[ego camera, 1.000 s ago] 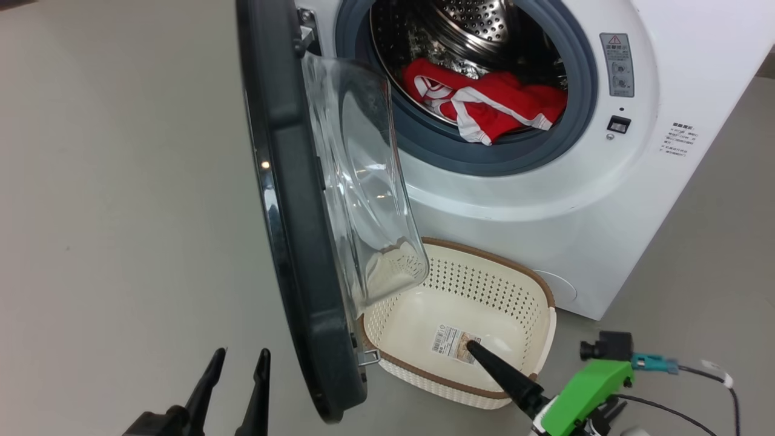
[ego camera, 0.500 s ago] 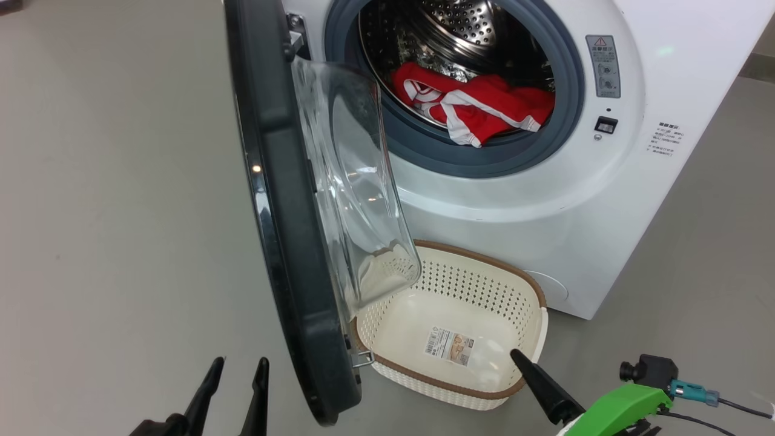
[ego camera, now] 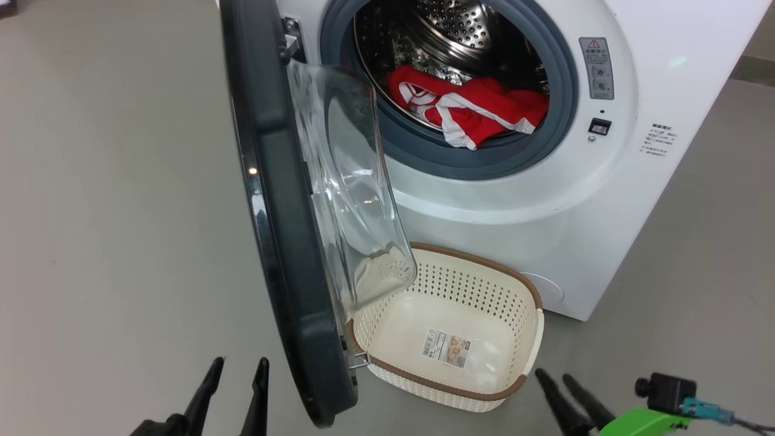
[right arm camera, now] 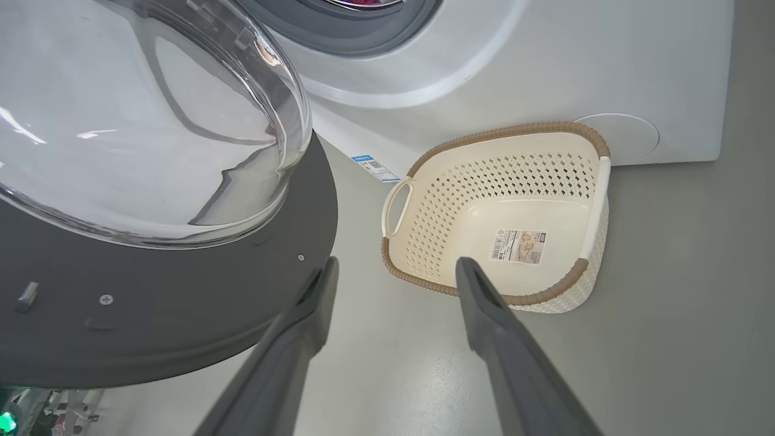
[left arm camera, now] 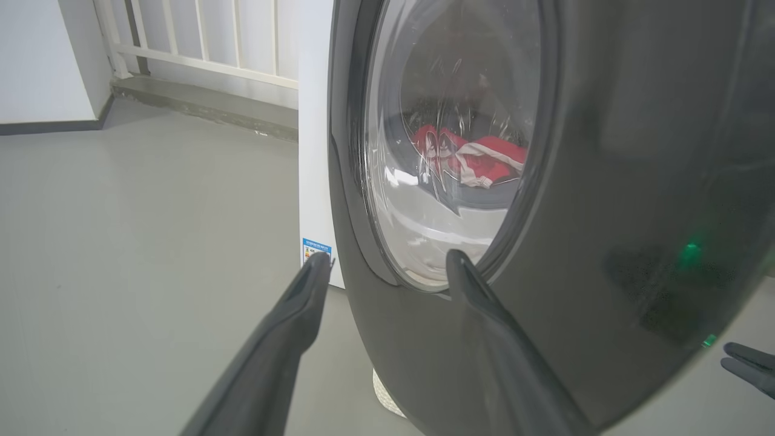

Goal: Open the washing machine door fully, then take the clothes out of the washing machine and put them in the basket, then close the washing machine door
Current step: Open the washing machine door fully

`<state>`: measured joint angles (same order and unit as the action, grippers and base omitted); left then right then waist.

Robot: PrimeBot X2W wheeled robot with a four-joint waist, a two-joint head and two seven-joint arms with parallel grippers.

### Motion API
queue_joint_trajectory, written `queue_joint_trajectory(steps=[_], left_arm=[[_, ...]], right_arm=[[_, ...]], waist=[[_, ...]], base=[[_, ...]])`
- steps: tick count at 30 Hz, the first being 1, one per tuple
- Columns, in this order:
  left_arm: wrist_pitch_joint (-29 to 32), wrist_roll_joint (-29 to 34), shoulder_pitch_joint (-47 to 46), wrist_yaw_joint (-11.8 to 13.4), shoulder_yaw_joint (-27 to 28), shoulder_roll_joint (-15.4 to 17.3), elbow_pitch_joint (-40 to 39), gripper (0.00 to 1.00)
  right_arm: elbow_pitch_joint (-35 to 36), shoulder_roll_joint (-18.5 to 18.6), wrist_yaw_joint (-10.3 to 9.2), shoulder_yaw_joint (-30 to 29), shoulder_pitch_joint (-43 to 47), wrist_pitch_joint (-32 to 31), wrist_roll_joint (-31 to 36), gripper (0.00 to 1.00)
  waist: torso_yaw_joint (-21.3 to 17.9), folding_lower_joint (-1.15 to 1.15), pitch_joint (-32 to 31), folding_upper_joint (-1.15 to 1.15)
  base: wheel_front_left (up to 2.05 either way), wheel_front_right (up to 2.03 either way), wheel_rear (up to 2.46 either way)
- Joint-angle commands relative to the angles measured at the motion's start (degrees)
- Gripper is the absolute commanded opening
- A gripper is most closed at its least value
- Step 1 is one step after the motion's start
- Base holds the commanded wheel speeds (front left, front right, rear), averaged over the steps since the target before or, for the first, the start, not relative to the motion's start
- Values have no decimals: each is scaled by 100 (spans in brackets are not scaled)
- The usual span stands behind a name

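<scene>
The washing machine door (ego camera: 272, 212) stands swung out to the left, about edge-on, its clear glass bowl (ego camera: 345, 200) bulging over the basket's left end. Red clothes (ego camera: 472, 112) with white trim lie in the steel drum of the white washing machine (ego camera: 545, 200). The cream basket (ego camera: 478, 269) sits on the floor in front of the machine, with nothing but a label inside. My left gripper (ego camera: 242, 361) is open, low and left of the door's outer face (left arm camera: 605, 181). My right gripper (ego camera: 552, 374) is open, just off the basket's near right corner (right arm camera: 563, 287).
Grey floor spreads wide to the left and right of the machine. A white railing (left arm camera: 200, 48) and a low kerb stand beyond the machine in the left wrist view. The door's lower edge hangs close above the basket's left handle (right arm camera: 396, 206).
My right gripper has drawn back from over the basket's inside to below its near right corner. The head camera has shifted a little. The left gripper has stayed put.
</scene>
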<state>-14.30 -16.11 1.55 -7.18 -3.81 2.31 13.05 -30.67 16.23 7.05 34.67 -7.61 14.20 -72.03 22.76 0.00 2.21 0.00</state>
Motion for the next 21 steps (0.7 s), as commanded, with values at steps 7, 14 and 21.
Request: queue_joint_trajectory(steps=[7,14,21], left_arm=[[-70,37,-32,-31,217,56,-130,100],[-70,24,-61,-31,208,56,-136,100],[-70,21,-86,-31,230,56,-152,100]], right_arm=[[301,-53,44,-751,-52,78,1634,100],[710,-440,44,-1651,363,79,3233,100],[1360,-824,44,-2601,746,79,4497,100]], waist=[[-33,0,0,0],[-31,0,35,0],[-27,0,68,0]], base=[[0,0,0],[0,0,0],[0,0,0]])
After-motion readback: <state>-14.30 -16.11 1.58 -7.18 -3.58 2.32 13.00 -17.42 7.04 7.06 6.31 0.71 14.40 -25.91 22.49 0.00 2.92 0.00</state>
